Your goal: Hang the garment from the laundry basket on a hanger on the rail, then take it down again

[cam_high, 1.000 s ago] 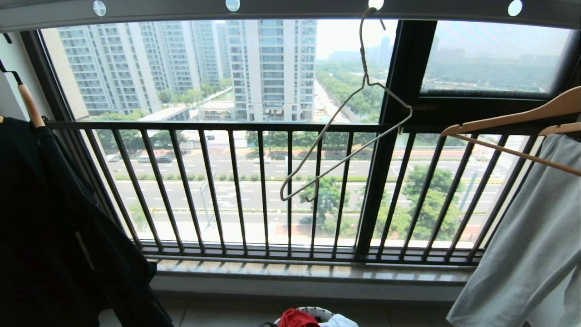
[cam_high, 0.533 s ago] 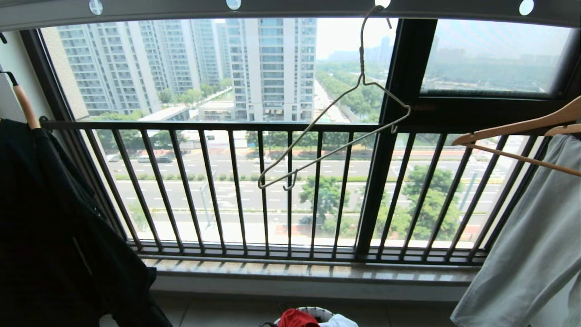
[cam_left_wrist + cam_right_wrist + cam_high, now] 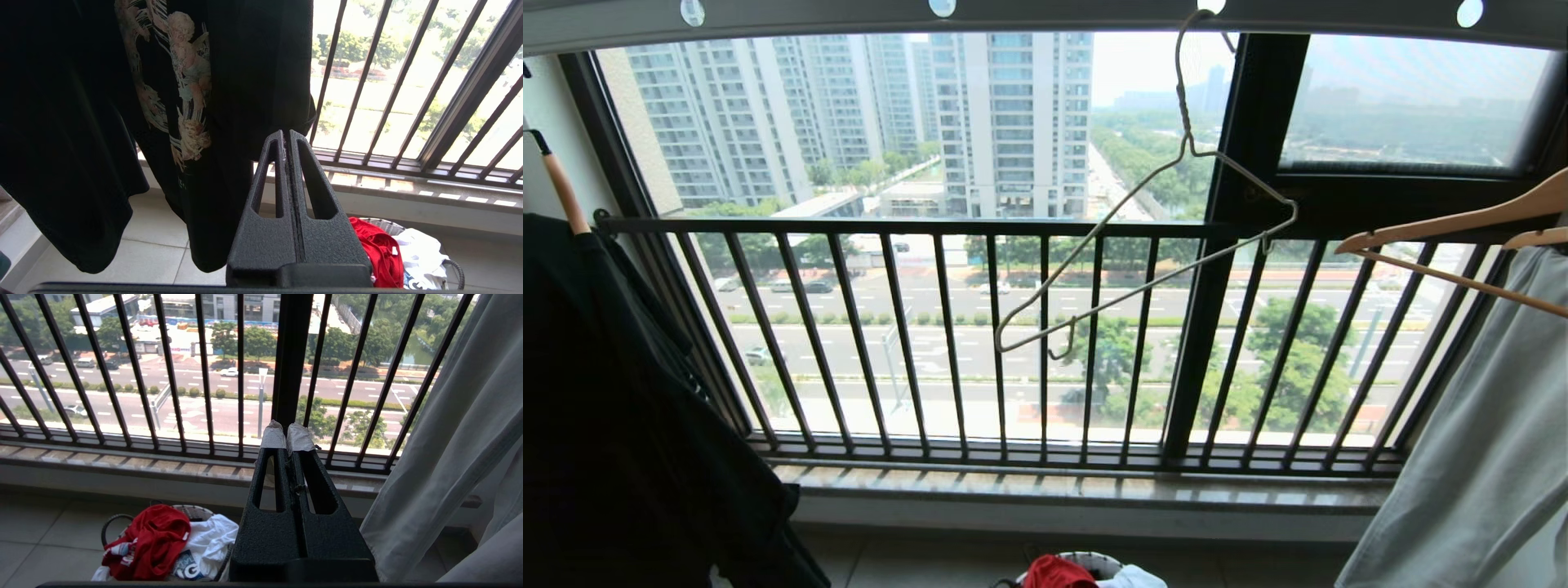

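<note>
The red garment (image 3: pixel 153 539) lies crumpled in the small round laundry basket (image 3: pixel 118 519) on the tiled floor by the window wall; its top shows in the head view (image 3: pixel 1058 572) at the bottom edge. The bare off-white wire hanger (image 3: pixel 1143 245) hangs tilted from a hole in the pale grey rail (image 3: pixel 1045 15) overhead. My left gripper (image 3: pixel 286 136) is shut and empty, raised to the left of the basket. My right gripper (image 3: pixel 287 433), with white-wrapped tips, is shut and empty, raised to the basket's right. Neither arm shows in the head view.
A white shirt with a dark-blue print (image 3: pixel 206 543) shares the basket. A black printed shirt (image 3: pixel 621 392) hangs at the left on a wooden hanger. A large pale grey garment (image 3: pixel 1478 441) hangs at the right under wooden hangers (image 3: pixel 1454 224). A black railing with vertical bars (image 3: pixel 1013 229) fronts the window.
The wire hanger swings on the rail: its low end rose and moved left, then settled back a little to the right. Both arms are still.
</note>
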